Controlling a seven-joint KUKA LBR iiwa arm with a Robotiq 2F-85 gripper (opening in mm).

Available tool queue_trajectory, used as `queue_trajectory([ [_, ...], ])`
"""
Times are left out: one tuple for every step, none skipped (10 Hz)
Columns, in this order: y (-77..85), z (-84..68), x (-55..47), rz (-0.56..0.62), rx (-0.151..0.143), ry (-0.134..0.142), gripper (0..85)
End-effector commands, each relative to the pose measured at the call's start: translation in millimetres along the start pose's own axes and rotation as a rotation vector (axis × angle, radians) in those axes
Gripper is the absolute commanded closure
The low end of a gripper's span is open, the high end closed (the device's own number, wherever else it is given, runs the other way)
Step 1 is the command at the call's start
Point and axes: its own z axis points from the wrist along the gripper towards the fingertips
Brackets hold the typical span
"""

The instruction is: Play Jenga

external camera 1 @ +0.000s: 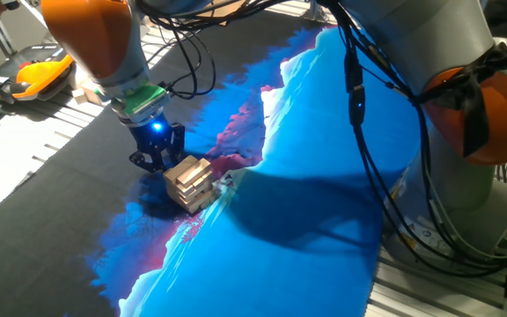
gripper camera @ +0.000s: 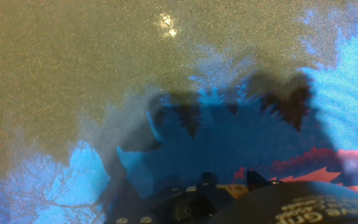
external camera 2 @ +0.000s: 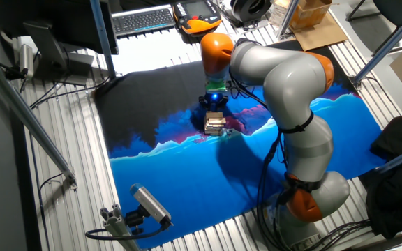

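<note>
The Jenga tower [external camera 1: 190,183] is a small, low stack of pale wooden blocks in crosswise layers, slightly askew, standing where the black cloth meets the blue print. The other fixed view shows the tower [external camera 2: 214,124] just below the hand. My gripper [external camera 1: 155,160] hangs low over the cloth right beside the tower's far-left side, very close to it or touching it. In the hand view, the dark fingertips [gripper camera: 207,180] show at the bottom edge, with a bit of pale wood between them. The tower itself is out of the hand view.
A printed cloth [external camera 1: 324,176] in blue, pink and black covers the table. An orange and black device [external camera 1: 40,72] lies at the far left, with loose pale blocks [external camera 1: 84,92] near it. A keyboard [external camera 2: 144,19] and a camera on a stand [external camera 2: 149,203] sit at the table's edges.
</note>
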Motion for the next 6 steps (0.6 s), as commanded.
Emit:
queue_trajectory([
  [0.2,0.1,-0.3,0.000,-0.003,0.001,51.0],
  [0.3,0.3,-0.4,-0.004,-0.004,0.003,68.0],
  [0.3,0.3,-0.4,-0.007,-0.006,0.004,68.0],
  [0.4,0.4,-0.3,-0.008,-0.009,0.006,68.0],
  [0.6,0.5,-0.1,-0.008,-0.011,0.007,68.0],
  [0.7,0.5,0.0,-0.008,-0.011,0.007,68.0],
])
